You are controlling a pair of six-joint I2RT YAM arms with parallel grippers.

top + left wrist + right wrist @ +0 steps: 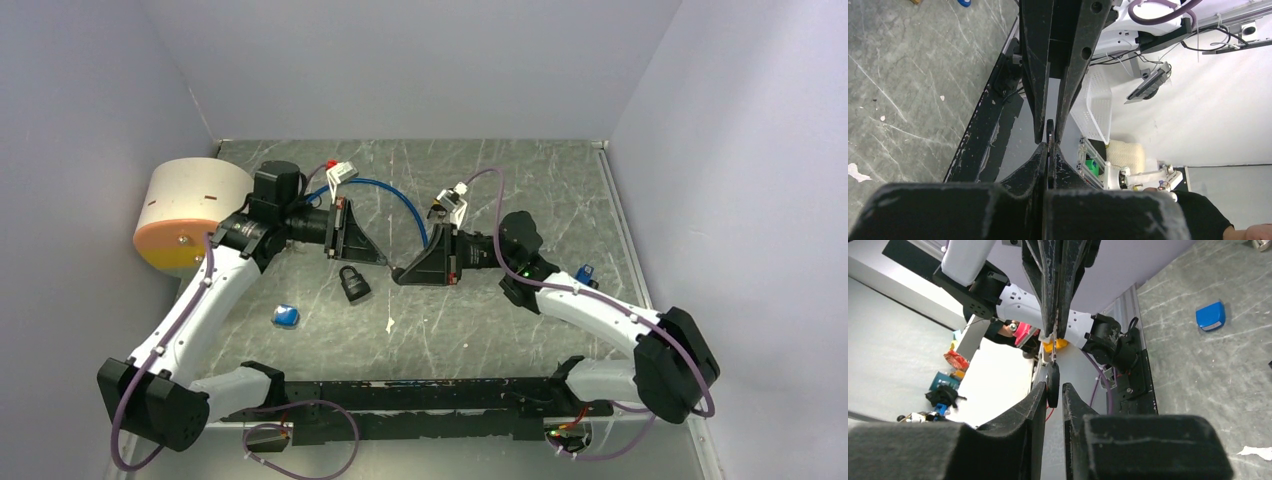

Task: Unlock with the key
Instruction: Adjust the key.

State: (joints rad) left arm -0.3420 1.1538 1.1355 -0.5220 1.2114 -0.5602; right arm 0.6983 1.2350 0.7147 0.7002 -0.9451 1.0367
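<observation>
Both arms have white link shells & black round joint housings: left arm (pixel 200 300), right arm (pixel 590 305). A thin purple cable (pixel 118 425) runs along each one. Small green LED (pixel 524 271) near the right wrist. Fingers (pixel 1013 430) are black, wedge-shaped, w/ whitish scuffs on the edges.

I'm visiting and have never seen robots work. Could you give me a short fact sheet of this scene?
Padlock: lying on the table, near the gripper tips
Key: held in the air, not in the padlock
Left gripper: shut on the key
Right gripper: slightly open around the key's head
Unlocking: not yet begun
</observation>
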